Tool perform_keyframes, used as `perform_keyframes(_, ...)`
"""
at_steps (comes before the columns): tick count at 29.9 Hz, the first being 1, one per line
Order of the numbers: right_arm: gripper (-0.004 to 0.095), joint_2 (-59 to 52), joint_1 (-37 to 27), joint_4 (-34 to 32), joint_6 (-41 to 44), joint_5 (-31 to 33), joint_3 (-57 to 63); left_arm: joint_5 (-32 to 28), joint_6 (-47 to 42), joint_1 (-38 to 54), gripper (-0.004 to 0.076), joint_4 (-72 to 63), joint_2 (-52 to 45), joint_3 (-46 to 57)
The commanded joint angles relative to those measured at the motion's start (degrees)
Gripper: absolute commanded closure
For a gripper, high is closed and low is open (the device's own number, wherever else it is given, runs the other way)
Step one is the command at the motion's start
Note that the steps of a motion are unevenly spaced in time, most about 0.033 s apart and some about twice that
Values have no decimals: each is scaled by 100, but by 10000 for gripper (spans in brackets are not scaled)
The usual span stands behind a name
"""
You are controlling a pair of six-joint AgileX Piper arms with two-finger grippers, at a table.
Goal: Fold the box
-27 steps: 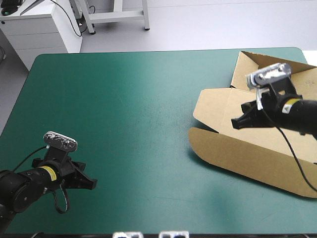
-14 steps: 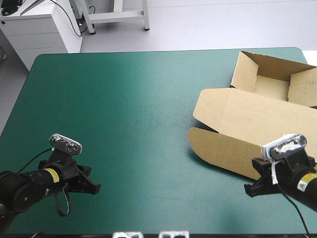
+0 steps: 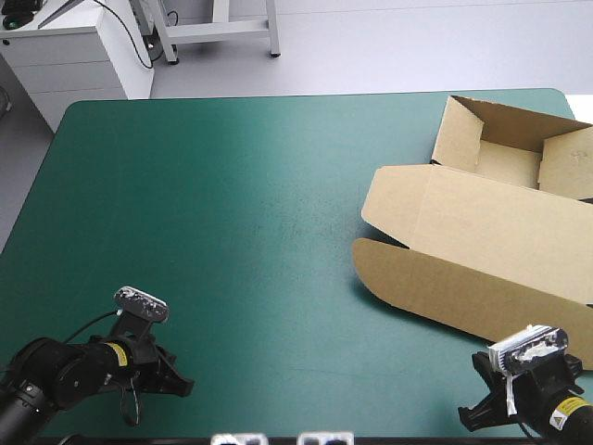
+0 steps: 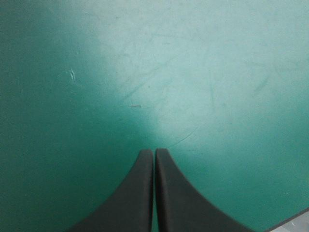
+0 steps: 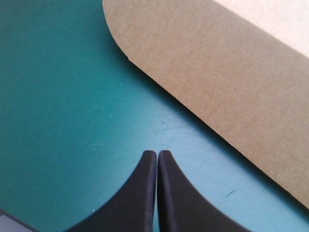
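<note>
High view: the box (image 3: 463,241) lies at the table's 2–3 o'clock, with walls raised at the far right corner and the lid flat toward the middle. The left gripper (image 3: 176,382) sits at 7 o'clock, the right gripper (image 3: 471,417) at 5 o'clock, just off the lid's near edge. Each arm's yellow sticker (image 3: 115,352) is too small to read.

Left wrist view: the black fingers (image 4: 140,193) are pressed together over bare teal-green cover (image 4: 203,72).

Right wrist view: its fingers are likewise pressed together, holding nothing — the brown lid's rounded corner lies ahead, apart from them.

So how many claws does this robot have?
2. The left claw is over the table's near left corner, shut and empty. The right claw is by the near right corner, shut too, beside the brown box without touching it.
</note>
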Motion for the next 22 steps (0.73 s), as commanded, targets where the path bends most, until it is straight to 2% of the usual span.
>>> perform_keyframes(1,913,-71,-3,58,-38,-324,94,-239,97,-7,732,-168,-13,-3)
perform_keyframes(22,928,-80,-3,58,-18,-301,98,-237,240,-7,732,-319,-13,2)
